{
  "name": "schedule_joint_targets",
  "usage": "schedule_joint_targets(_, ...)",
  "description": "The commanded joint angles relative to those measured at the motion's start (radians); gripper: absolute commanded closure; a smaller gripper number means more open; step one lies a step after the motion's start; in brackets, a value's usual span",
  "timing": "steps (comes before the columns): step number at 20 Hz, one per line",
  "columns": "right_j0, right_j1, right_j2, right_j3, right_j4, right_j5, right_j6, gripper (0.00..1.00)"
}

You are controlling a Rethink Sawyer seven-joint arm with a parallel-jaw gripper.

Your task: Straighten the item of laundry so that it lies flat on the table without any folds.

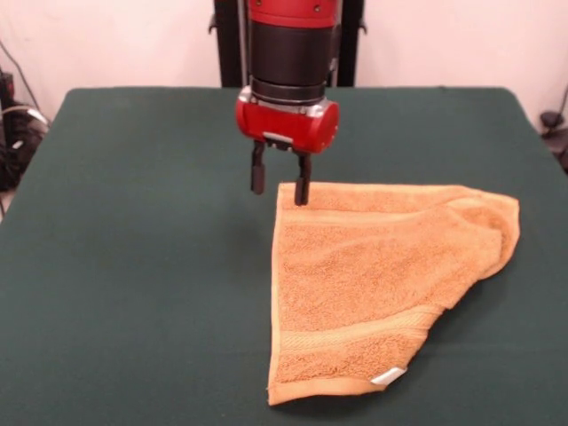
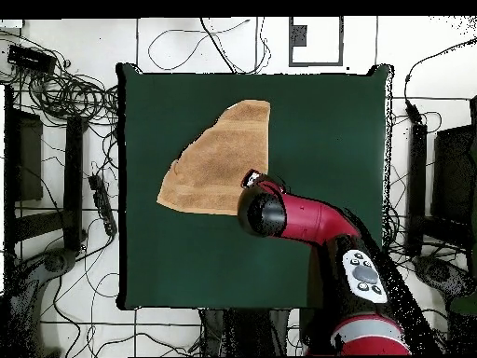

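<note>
The orange-tan towel point(image 1: 373, 275) lies on the dark green table point(image 1: 133, 266), right of centre in the front view. It is folded over on a diagonal into a rough triangle, with a rumpled fold at its right corner. Its white tag point(image 1: 388, 376) shows at the near edge. My gripper point(image 1: 280, 185) is open and points straight down at the towel's far left corner. One finger point(image 1: 303, 182) is over the towel's edge, the other point(image 1: 258, 176) over bare table beside it. In the overhead view the towel point(image 2: 219, 158) lies up and left of the arm's wrist point(image 2: 261, 213), which hides the fingers.
The red and black arm point(image 2: 317, 224) reaches in from the lower right of the overhead view. Cables and stands point(image 2: 65, 93) lie on the floor around the table point(image 2: 326, 121). Green cloth surrounds the towel on all sides.
</note>
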Motion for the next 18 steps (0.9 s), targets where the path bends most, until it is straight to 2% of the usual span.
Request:
schedule_joint_targets(1,0.053,0.098,0.101,0.069,0.022,-0.101,0.169,0.0)
schedule_joint_targets(7,-0.029,0.171,0.166,0.046,-0.045,-0.171,0.097,0.0)
schedule_joint_targets(13,-0.202,0.296,0.331,-0.02,-0.186,-0.173,-0.035,0.0)
schedule_joint_targets(18,-0.234,0.33,0.37,-0.057,-0.248,-0.156,-0.031,0.0)
